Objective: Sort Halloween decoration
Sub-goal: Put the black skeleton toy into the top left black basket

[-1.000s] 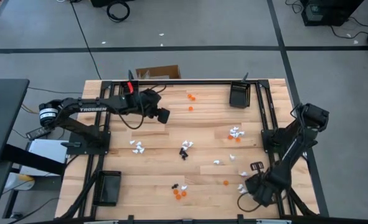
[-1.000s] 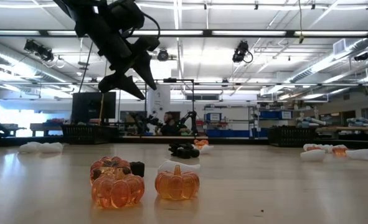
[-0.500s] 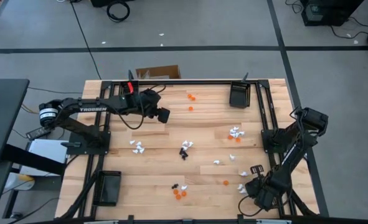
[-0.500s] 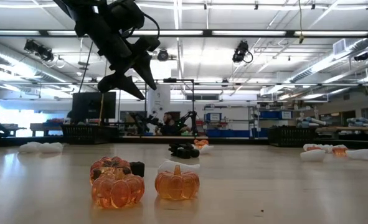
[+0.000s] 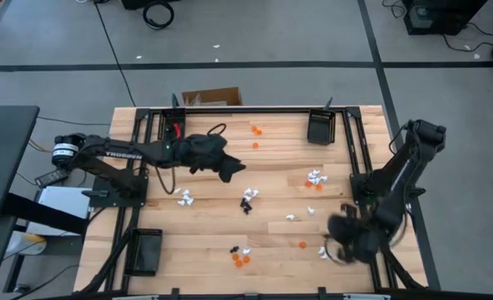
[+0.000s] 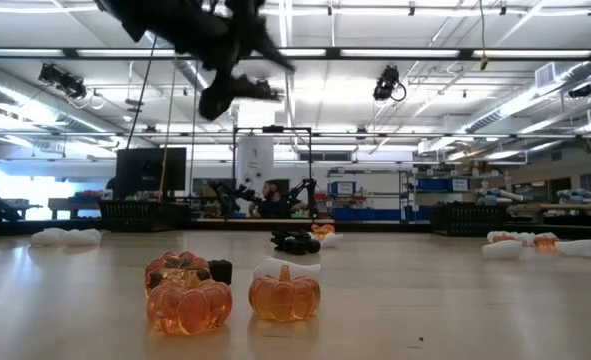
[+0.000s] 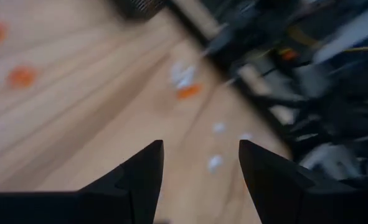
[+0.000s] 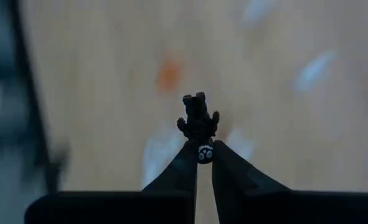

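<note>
Carrying a tiny black trinket pinched in the right pincer at lower right of the high view, left pincer half open over mid-tabletop, likely needing a tray next.

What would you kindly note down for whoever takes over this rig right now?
Right tool: shut on a small black trinket, lifted near the table's right edge.
Left tool: open, empty, hanging above mid-table.
Trinkets: white, orange and black ones lie scattered on the table; three orange pumpkins sit near the front.
Trays: front-left tray looks empty; far-right tray contents unclear.
Left: nearly all sorting.
</note>
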You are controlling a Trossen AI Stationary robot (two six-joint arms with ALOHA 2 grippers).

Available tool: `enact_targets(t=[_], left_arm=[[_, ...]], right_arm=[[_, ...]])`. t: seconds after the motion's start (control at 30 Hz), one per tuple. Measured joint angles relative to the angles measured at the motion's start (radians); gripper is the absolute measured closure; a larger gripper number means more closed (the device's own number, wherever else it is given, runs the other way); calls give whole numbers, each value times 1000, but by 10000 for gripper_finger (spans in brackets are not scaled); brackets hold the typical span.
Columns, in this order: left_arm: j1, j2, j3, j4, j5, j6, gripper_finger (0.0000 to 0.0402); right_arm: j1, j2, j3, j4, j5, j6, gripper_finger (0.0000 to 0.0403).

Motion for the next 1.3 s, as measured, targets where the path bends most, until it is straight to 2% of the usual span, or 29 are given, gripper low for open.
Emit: enact_targets(t=[0.1, 0.2, 0.33, 0.53, 0.83, 0.97, 1.2, 1.3], left_arm=[[-41, 0, 0, 139, -62, 104, 184], [-72, 0, 0, 231, -95, 302, 184], [-89, 0, 0, 290, -98, 473, 184], [-88, 0, 0, 329, -99, 490, 184], [-105, 0, 0, 330, -93, 494, 184], [-113, 0, 0, 349, -93, 562, 184], [-113, 0, 0, 406, -91, 570, 184], [-112, 4, 0, 416, -55, 564, 184]], right_arm=[[-130, -40, 0, -12, 164, 13, 368], [-277, -56, 0, 106, 251, -91, 367], [-439, -59, 0, 385, 264, -307, 367], [-597, -62, 0, 713, 229, -561, 367], [-709, -57, 0, 919, 146, -743, 367], [-729, -57, 0, 981, 131, -808, 367], [-753, -57, 0, 1025, 74, -847, 367], [-758, -57, 0, 1025, 70, -853, 367]])
